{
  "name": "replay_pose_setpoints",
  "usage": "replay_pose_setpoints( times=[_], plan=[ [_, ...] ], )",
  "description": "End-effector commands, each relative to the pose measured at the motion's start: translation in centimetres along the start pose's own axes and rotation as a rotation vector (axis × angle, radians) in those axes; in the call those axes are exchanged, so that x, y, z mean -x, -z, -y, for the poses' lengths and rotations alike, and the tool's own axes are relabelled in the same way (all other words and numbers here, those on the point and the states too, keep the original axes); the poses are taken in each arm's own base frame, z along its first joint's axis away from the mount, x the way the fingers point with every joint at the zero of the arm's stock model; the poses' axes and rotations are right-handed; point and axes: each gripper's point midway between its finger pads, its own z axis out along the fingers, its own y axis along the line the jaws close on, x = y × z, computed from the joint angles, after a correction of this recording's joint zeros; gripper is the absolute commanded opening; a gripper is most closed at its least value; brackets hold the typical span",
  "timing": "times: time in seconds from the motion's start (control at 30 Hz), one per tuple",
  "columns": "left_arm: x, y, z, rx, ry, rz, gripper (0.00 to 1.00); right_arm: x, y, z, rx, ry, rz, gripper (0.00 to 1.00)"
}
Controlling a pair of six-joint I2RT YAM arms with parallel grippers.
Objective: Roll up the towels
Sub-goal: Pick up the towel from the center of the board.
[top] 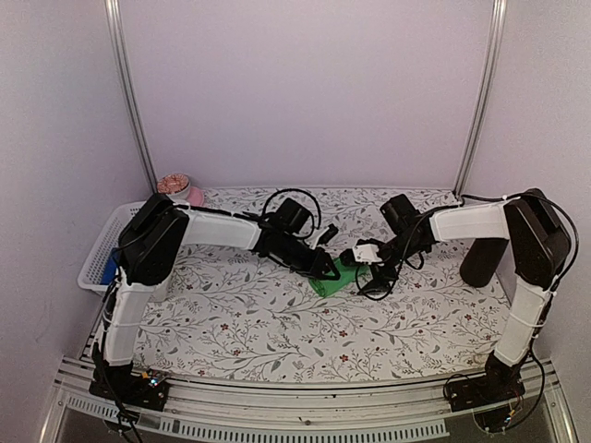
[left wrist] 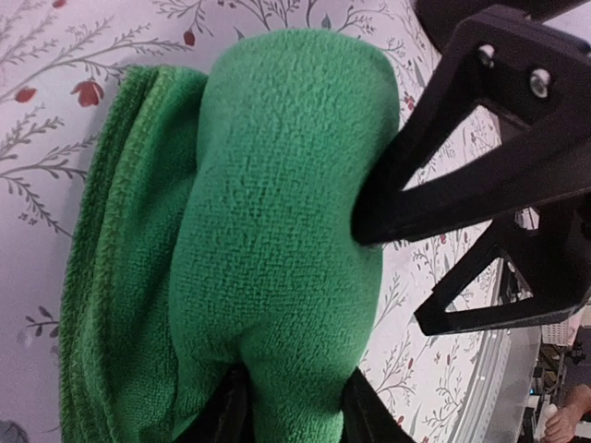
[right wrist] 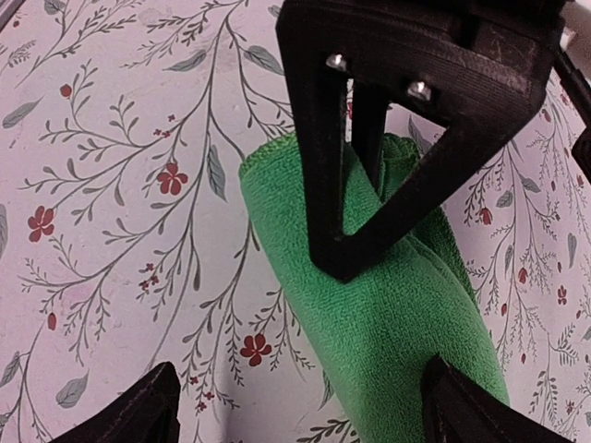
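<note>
The bright green towel lies partly rolled in the middle of the flowered table. My left gripper is shut on it: in the left wrist view the two fingers pinch the end of the thick green roll at the gripper. My right gripper is open just to the right of the towel. In the right wrist view its fingers stand wide apart at the gripper, with the towel by the right finger. The yellow-lime towel is out of view.
A white mesh basket stands at the left table edge, with a pink bowl behind it. A black cylinder stands at the right. Metal frame posts rise at the back corners.
</note>
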Motion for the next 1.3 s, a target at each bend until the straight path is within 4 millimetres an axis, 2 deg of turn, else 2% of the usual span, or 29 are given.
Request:
replay_pose_setpoints(
  times=[0.0,0.1,0.2,0.37,0.53,0.73,1.1,1.27],
  plan=[
    [-5.7,-1.6,-4.5,0.088,0.146,-0.174,0.33,-1.1,-1.2,1.3,-0.023,-0.039,-0.06,0.9],
    [-5.4,-1.3,-4.5,0.092,0.142,-0.168,0.38,-2.2,-2.1,1.0,-0.004,-0.063,-0.094,0.89],
    [-4.5,-0.7,-4.6,0.105,0.131,-0.147,0.52,-3.0,-2.8,0.6,0.02,-0.085,-0.118,0.88],
    [-1.8,1.4,-4.2,0.168,0.07,-0.078,0.71,-3.9,-3.5,-0.1,0.052,-0.105,-0.14,0.87],
    [0.7,3.4,-3.8,0.242,0.01,-0.012,0.78,-4.0,-3.6,-0.4,0.061,-0.109,-0.143,0.87],
    [1.2,4.0,-4.7,0.306,-0.023,-0.007,0.96,-3.7,-3.4,-0.2,0.055,-0.104,-0.136,0.87],
    [2.0,3.0,-4.4,0.157,0.028,-0.02,0.97,-3.9,-3.4,-0.5,0.047,-0.082,-0.146,0.87],
    [0.5,1.2,-4.2,0.054,0.075,-0.091,0.97,-3.9,-3.4,-0.7,0.037,-0.062,-0.155,0.87]
  ],
)
